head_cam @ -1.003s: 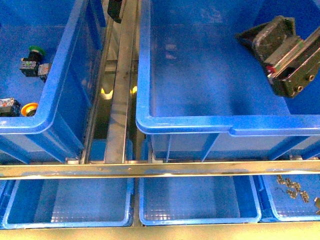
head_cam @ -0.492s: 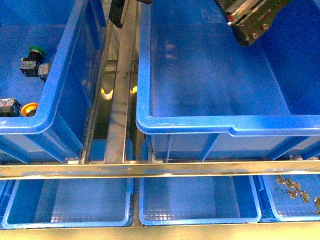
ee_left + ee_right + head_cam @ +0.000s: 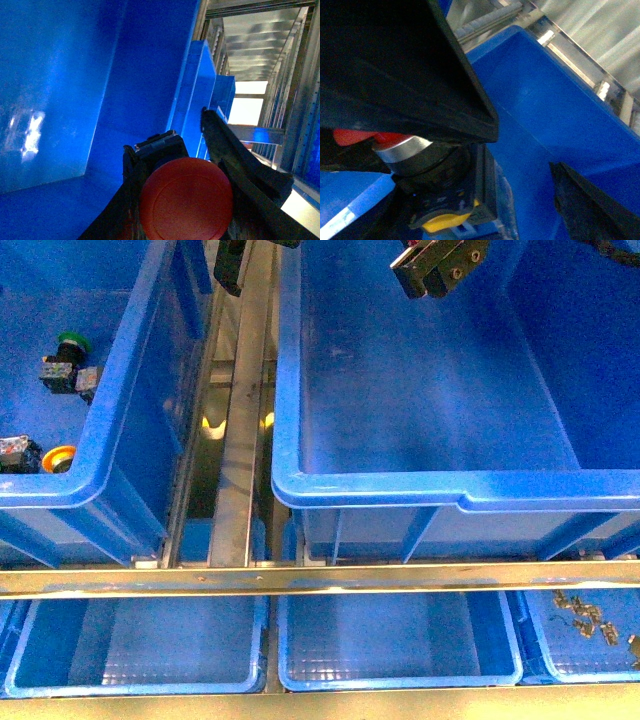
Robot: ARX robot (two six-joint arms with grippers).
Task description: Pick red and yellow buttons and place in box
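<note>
While the left hand point(image 3: 181, 131) clenches a red button point(image 3: 186, 200), the right hand grips another over the box point(image 3: 400, 488).

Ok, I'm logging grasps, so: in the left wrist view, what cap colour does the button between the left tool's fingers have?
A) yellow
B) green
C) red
C: the red button shows its round cap wedged between the two fingers of the left tool.
</note>
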